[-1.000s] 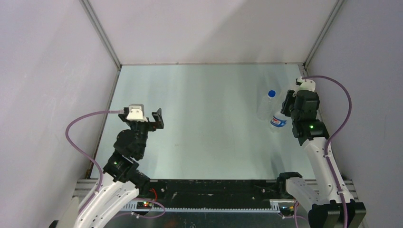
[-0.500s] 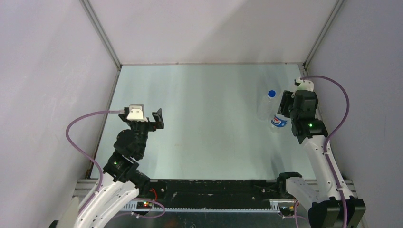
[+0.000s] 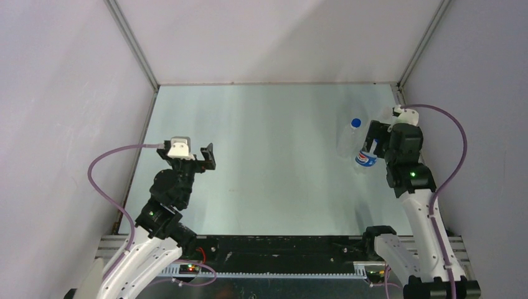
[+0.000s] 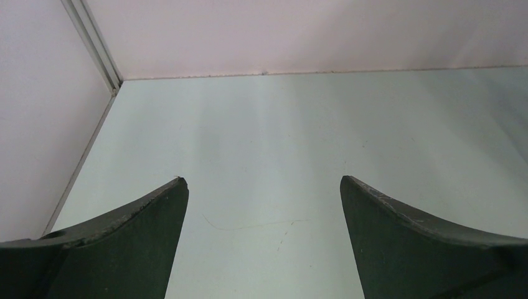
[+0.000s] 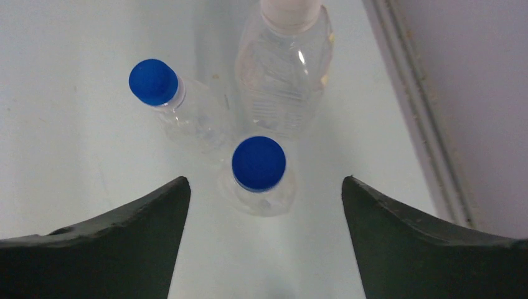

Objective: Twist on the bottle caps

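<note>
Gaping right gripper (image 5: 264, 182): jaws wide, holding nothing.
Pepsi bottle (image 3: 365, 159): blue-capped, just ahead, centred.
Left gripper (image 4: 261, 180): wide apart, empty.

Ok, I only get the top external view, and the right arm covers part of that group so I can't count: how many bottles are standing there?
Observer: Three. The right wrist view shows a third bottle that the arm hides from you.
Operator: Is that one capped?
Observer: Yes, it has a white cap on it.
Operator: And the one closest to the arm?
Observer: That near bottle has a blue cap on it, which sits untouched below the open right gripper.
</note>
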Controlling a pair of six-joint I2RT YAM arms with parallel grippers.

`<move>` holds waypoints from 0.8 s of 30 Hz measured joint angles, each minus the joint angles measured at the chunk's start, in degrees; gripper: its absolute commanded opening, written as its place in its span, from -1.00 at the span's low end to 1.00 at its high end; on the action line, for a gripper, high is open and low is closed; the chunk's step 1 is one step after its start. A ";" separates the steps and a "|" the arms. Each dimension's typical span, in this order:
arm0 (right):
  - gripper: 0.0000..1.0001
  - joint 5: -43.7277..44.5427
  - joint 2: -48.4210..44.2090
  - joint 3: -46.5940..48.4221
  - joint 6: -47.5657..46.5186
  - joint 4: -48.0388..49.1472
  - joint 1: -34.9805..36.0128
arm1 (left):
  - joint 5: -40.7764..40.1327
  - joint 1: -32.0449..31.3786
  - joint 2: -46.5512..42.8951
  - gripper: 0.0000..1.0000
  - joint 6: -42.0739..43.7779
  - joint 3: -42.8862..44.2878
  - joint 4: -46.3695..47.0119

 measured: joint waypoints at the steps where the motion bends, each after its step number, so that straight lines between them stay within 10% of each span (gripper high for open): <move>1: 0.98 0.11 -1.07 0.20 -0.04 -0.90 -0.02 | 0.20 0.00 0.13 0.97 -0.02 0.07 -0.37; 24: 0.99 16.39 -39.45 11.17 0.48 -10.49 -0.09 | -3.74 0.00 -9.22 0.97 5.27 23.47 -12.57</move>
